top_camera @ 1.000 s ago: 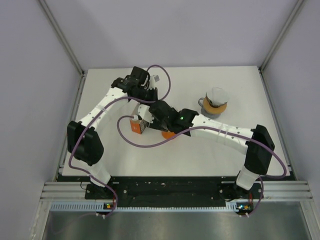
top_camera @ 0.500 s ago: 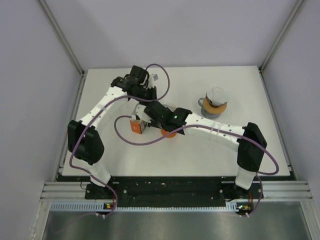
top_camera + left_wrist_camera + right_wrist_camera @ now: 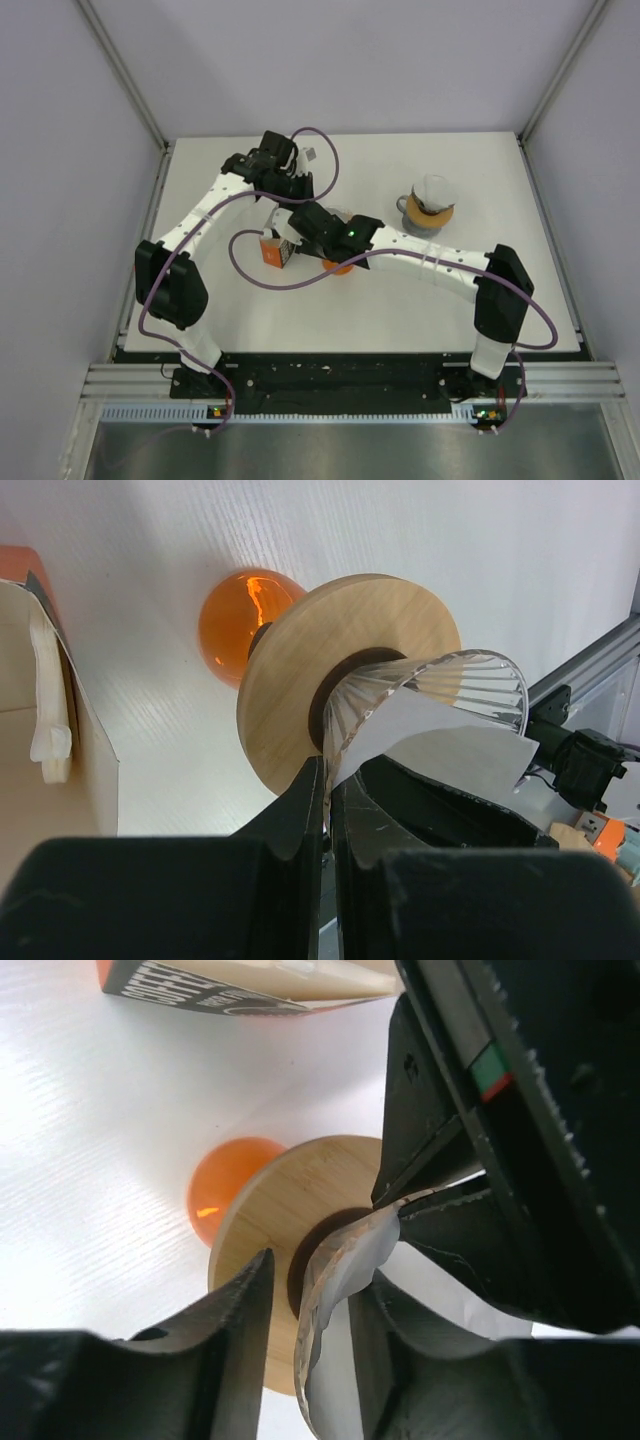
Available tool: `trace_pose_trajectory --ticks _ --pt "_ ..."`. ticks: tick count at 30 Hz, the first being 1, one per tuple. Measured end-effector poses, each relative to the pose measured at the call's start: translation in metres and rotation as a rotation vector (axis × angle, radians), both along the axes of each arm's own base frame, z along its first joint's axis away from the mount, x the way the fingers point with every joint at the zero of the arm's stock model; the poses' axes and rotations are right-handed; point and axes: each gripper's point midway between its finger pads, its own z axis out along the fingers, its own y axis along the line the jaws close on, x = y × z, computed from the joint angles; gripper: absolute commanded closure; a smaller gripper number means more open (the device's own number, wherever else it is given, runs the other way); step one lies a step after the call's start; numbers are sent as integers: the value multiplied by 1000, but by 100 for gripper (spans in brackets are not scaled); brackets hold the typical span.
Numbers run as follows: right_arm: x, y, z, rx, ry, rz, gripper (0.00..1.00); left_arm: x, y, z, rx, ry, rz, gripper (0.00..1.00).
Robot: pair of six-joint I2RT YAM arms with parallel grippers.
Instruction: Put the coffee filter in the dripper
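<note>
The coffee filter (image 3: 440, 765) is partway into the dripper (image 3: 290, 670). On the left wrist view its white paper lies against the ribbed glass cone, with one corner jutting past the rim toward 3 o'clock. The dripper is upright, its mouth up and its wooden collar and the orange cup under it off toward 10 o'clock. I cannot tell whether it rests on the cup or is lifted.

The left pincer (image 3: 325, 780) is clamped tight on the edge of the paper filter. From its tips the filter starts right there and spreads toward 2 o'clock. The paper's edge runs into the pinch.

The right pincer (image 3: 313, 1272) stands with its jaws parted, straddling the curled paper edge. A gap shows between the paper and one finger, so I judge it is not gripping.

I read this as the seating step: the paper is in, but not yet flush. For the next move I would hold the paper steady with the left pincer. With the right I would nudge the free edge deeper until the paper lies against the ribs all round. That calls for a light touch, since paper creases easily.

The orange carton (image 3: 40, 730) sits at 9 o'clock of the dripper. Overhead, a grey mug (image 3: 428, 205) carrying what looks like another cone stands well apart, at 3 o'clock.
</note>
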Motion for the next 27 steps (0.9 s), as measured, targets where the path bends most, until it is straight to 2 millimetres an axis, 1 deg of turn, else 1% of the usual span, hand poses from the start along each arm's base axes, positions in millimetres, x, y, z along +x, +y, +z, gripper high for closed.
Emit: trace_pose_trajectory --ticks 1,4,6,7,14,15,16,17,18,19,20,25,26,27 --pt "0 -1 0 -5 1 1 65 0 0 0 -3 0 -2 100" --pt "-1 1 0 2 3 5 83 -1 -1 0 -3 1 -5 100" --pt "0 1 -1 -2 2 6 98 -1 0 0 -2 3 -6 100" --pt "0 0 -1 -3 0 2 100 -1 0 0 0 3 -6 100" --pt "3 -3 0 -3 -2 -18 100 -1 0 0 2 6 4 100" --pt "3 -3 0 -2 -1 -20 91 -1 0 0 2 7 5 100" --pt "3 -3 0 -2 -1 -20 76 -1 0 0 2 7 5 100" --pt "3 -3 0 1 0 -23 70 -1 0 0 2 7 5 100" --pt "3 -3 0 4 2 -24 73 -1 0 0 1 8 5 100" --pt "2 -3 -1 2 10 -21 92 -1 0 0 -2 4 0 100" --pt "1 -4 -2 -2 11 -20 100 -1 0 0 -2 4 -2 100" --pt "2 -6 -1 -7 13 -25 100 -1 -1 0 0 0 -3 100" --pt "2 -6 -1 -7 13 -25 96 -1 -1 0 0 0 -3 100" --pt "2 -6 -1 -6 14 -26 74 -1 -1 0 0 0 -3 100"
